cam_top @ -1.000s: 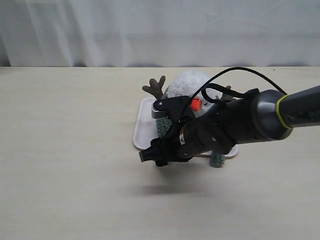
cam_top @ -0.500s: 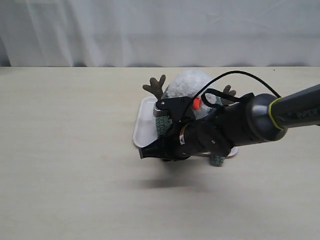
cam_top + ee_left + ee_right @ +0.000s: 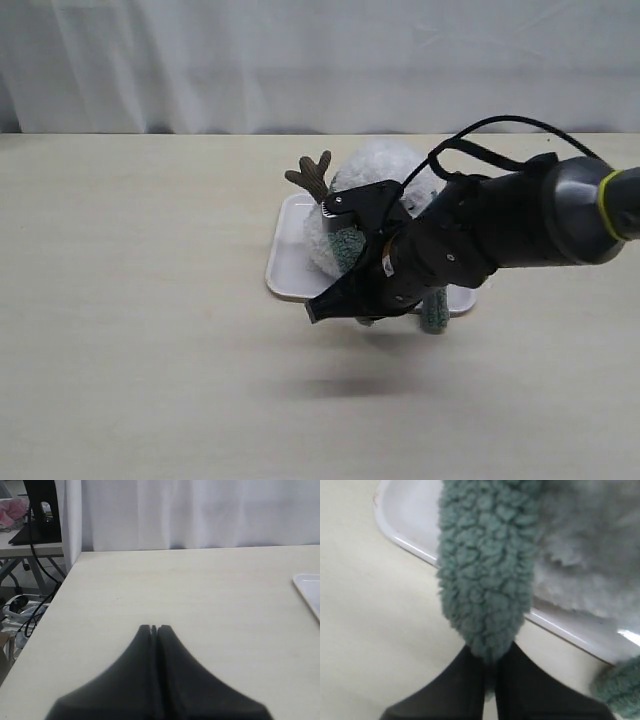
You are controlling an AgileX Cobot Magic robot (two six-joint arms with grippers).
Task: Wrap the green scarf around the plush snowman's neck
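Note:
The plush snowman [image 3: 372, 165] sits on a white tray [image 3: 284, 262], white and fluffy, with one brown twig arm [image 3: 310, 174] showing; my right arm hides its nose and neck. The green scarf [image 3: 347, 246] hangs down its front, and its other end [image 3: 435, 318] lies past the tray's front edge. My right gripper [image 3: 330, 305] is shut on one scarf end just in front of the tray. In the right wrist view the fuzzy scarf [image 3: 485, 580] runs from the white plush [image 3: 590, 545] into the shut gripper [image 3: 490, 669]. My left gripper [image 3: 154, 628] is shut and holds nothing, over bare table.
The tray's corner [image 3: 310, 587] shows at the edge of the left wrist view. A white curtain [image 3: 320, 60] backs the table. Beyond the table's left edge stand a desk and cables [image 3: 30, 540].
My right gripper has moved right and shut on the scarf end. The arm now covers the snowman's orange nose. The scarf's hanging part shows more.

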